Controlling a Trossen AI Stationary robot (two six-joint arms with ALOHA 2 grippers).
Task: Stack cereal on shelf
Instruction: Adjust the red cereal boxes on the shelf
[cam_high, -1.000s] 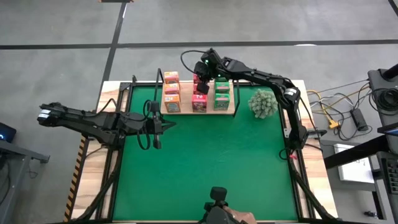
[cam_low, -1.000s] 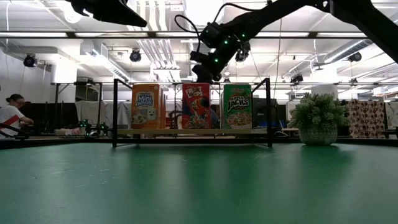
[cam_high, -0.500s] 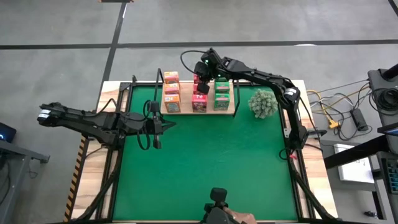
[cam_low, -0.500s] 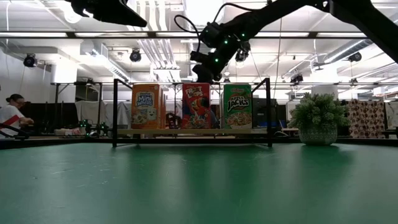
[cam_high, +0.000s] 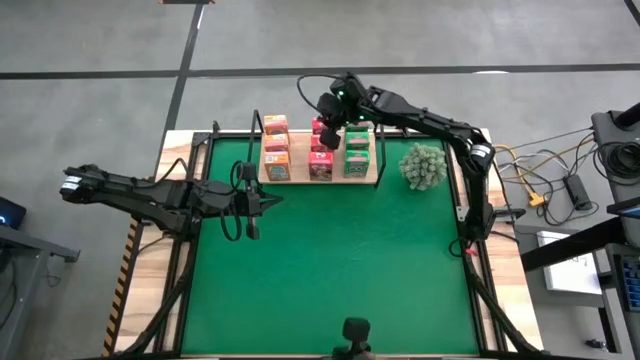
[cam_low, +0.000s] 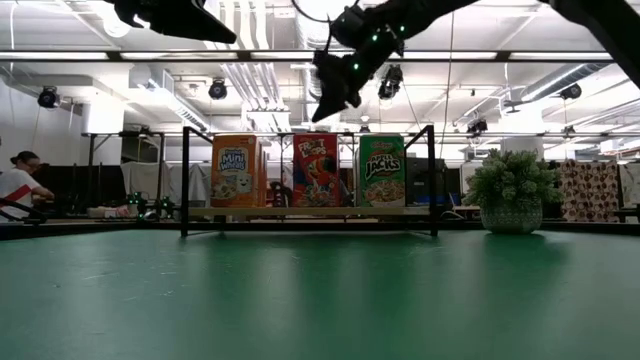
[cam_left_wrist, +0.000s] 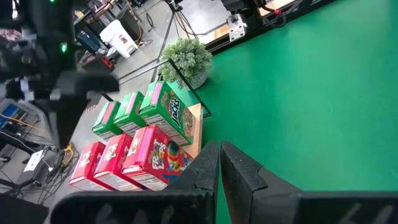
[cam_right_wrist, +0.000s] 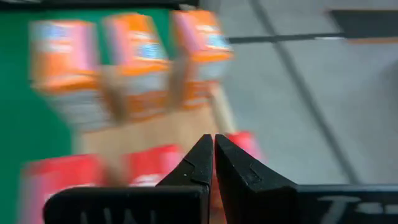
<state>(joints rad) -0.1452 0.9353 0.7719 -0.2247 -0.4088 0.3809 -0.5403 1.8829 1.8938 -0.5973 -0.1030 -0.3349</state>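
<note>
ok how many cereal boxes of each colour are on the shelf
orange cereal boxes: 3
pink cereal boxes: 3
green cereal boxes: 3
total: 9, all on the shelf

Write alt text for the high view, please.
Nine cereal boxes stand in orange, pink and green rows on the shelf. The right end effector, shut, hovers over the pink row; the left end effector, shut, waits left of the shelf.

Fuzzy grey-green plant ball (cam_high: 422, 165) in a pale pot, at the far right of the green mat (cam_high: 330, 270). Mat covers the wooden counter (cam_high: 505, 290). Cables (cam_high: 540, 190) on floor. Seated person (cam_low: 15, 190) in background.
</note>
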